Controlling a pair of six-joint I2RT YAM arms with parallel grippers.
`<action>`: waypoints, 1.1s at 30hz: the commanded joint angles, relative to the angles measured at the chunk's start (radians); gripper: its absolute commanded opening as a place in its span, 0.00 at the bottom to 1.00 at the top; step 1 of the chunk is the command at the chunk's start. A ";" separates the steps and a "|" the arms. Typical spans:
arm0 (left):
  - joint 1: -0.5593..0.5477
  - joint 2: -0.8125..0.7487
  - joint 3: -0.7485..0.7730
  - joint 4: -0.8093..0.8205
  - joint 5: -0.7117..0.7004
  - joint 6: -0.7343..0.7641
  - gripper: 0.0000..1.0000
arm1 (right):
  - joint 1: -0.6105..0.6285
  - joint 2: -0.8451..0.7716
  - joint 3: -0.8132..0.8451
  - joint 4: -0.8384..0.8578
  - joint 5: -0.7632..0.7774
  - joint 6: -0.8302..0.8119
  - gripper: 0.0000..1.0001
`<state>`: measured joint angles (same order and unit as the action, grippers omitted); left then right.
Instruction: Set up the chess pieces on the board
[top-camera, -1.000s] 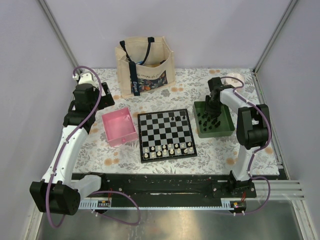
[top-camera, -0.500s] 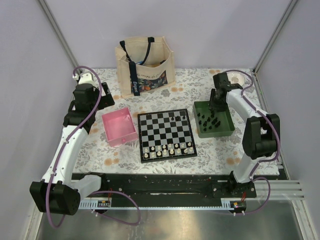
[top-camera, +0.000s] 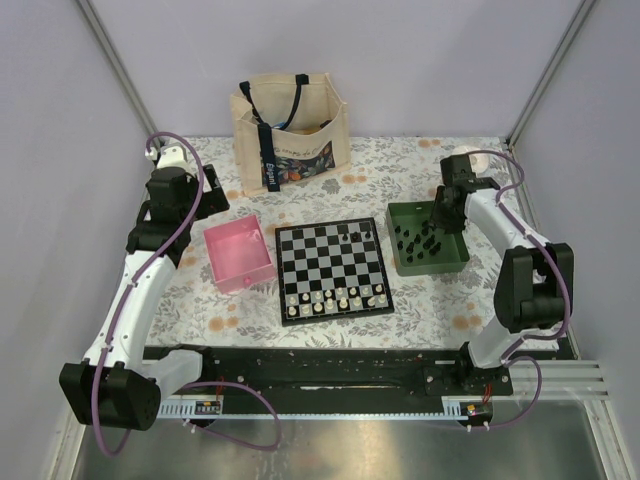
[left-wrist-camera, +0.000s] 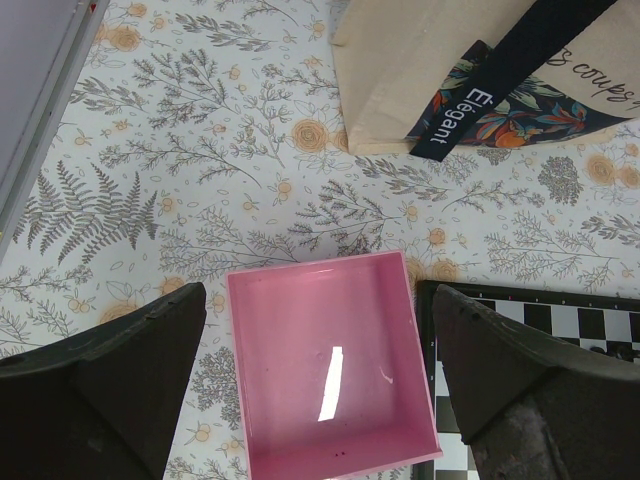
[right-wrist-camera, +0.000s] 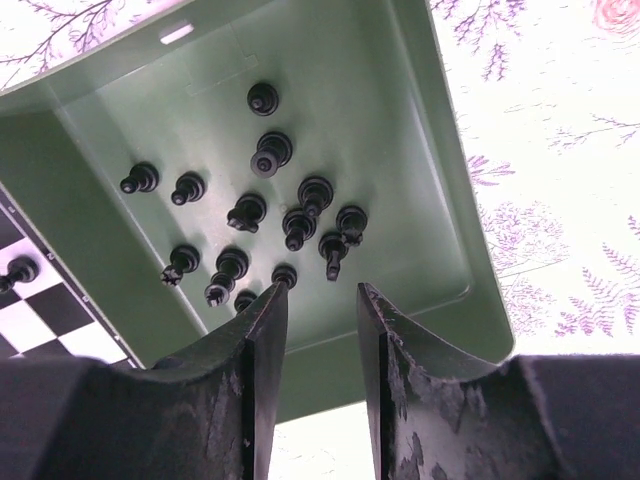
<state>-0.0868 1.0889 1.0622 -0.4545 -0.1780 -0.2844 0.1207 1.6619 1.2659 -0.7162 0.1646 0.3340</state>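
Note:
The chequered board lies at the table's middle, with a few black chess pieces on its far right squares. Several more black pieces lie loose in the green tray to its right. My right gripper hangs over the tray's far part. In the right wrist view it is partly open and empty above the pieces. A corner of the board shows there too. My left gripper is wide open and empty above the pink tray.
Small white pieces stand on the board's near rows. A canvas tote bag stands at the back centre. A white dish sits at the back right. The pink tray lies left of the board.
My right arm has swung to the right, and its gripper has moved from the green tray's left side towards its far right part. The left arm has not moved.

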 joint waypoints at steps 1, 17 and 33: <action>0.004 -0.001 0.012 0.030 0.011 0.008 0.99 | 0.000 -0.051 -0.017 0.027 -0.077 0.014 0.42; 0.002 0.002 0.013 0.031 0.012 0.010 0.99 | 0.088 0.237 0.277 0.014 -0.183 -0.099 0.41; 0.004 0.000 0.012 0.031 0.012 0.011 0.99 | 0.102 0.295 0.262 -0.025 -0.200 -0.144 0.40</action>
<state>-0.0868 1.0889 1.0622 -0.4545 -0.1749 -0.2844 0.2115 1.9472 1.5093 -0.7158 -0.0216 0.1974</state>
